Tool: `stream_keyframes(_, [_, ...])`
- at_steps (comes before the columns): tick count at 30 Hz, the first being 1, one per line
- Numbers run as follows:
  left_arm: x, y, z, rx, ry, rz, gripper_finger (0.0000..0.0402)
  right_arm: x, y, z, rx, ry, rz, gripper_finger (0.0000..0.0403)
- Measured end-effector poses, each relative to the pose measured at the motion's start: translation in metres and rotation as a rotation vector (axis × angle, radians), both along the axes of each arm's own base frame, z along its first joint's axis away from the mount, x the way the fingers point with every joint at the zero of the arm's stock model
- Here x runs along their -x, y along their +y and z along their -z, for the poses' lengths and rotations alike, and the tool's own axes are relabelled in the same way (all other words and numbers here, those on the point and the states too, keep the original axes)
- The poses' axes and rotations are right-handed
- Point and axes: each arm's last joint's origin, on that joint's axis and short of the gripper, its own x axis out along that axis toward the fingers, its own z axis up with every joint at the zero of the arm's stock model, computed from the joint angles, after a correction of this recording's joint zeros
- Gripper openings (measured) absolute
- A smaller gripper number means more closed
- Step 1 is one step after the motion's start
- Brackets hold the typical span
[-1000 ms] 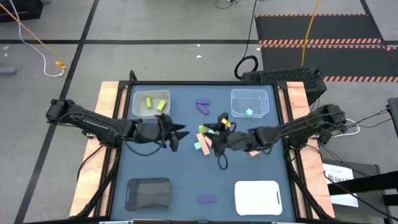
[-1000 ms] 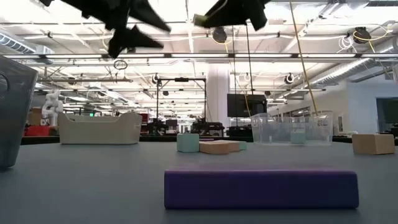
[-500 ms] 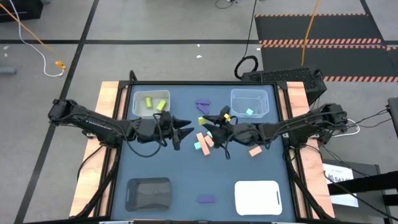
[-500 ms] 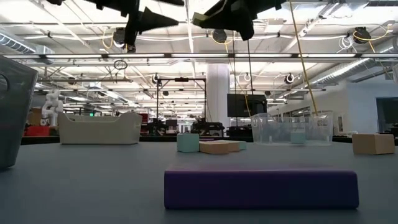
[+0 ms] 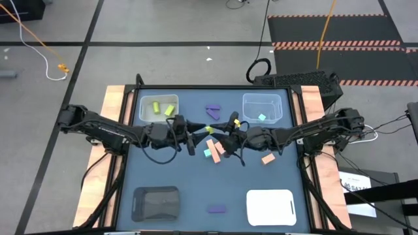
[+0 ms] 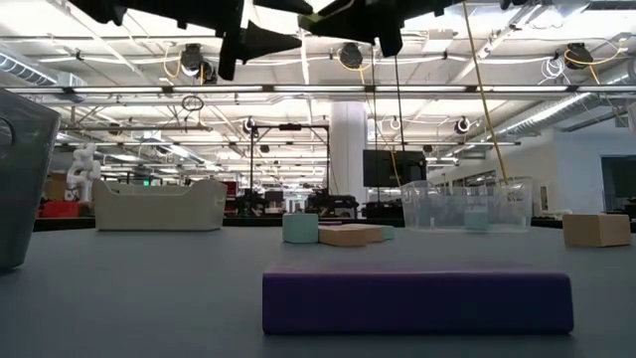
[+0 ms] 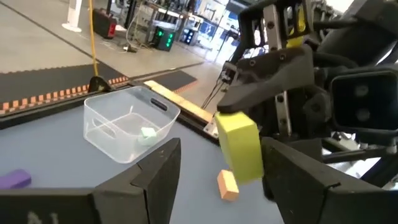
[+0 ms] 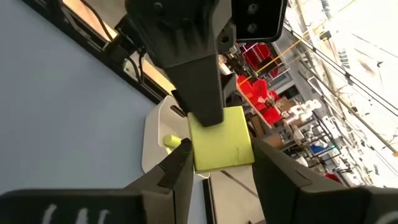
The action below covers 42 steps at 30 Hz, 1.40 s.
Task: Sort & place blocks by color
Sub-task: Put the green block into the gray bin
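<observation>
A yellow-green block hangs in the air over the table's middle, between my two grippers. My right gripper comes from the table's right and is shut on it; in the right wrist view the block fills the gap of that gripper. My left gripper reaches in from the left, open. Its own wrist view shows its fingers standing on either side of the block. Both grippers sit at the top of the low view. My right gripper pinches the yellow-green block by two opposite side faces between its two fingers, coming about level from the table's right. The block is lifted clear of the table. My left gripper brackets the same block; whether its fingers touch it I cannot tell.
A white tray with yellow-green blocks is far left, and a clear tray with a mint block is far right. Purple wedges and salmon and mint blocks lie below the grippers. A black tray, a purple bar and a white tray are near.
My left gripper has moved toward the table's right and slightly toward the far edge, closing in on the block. My right gripper has carried the block toward the far edge, up off the cluster of blocks. The two grippers now meet.
</observation>
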Motion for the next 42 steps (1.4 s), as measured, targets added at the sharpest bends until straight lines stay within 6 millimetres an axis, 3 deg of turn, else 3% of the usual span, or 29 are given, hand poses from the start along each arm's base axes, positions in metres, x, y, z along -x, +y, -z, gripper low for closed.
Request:
stream_keyframes(16, [-0.007,0.009,0.001,0.000,-0.042,0.044,0.0066,0.000,-0.001,0.000,0.013,0.008,0.011,0.0125])
stream_keyframes(25, [-0.007,0.009,0.001,-0.032,-0.033,0.049,0.0063,0.001,0.000,0.002,-0.002,0.018,0.071,0.0159])
stream_keyframes(37, [-0.006,0.009,0.000,-0.081,-0.026,0.039,0.0063,0.014,0.002,0.016,-0.113,0.018,0.515,0.0207])
stream_keyframes(42, [-0.005,0.012,-0.002,-0.109,-0.028,0.030,0.0063,0.018,0.001,0.027,-0.223,0.036,0.537,0.0205])
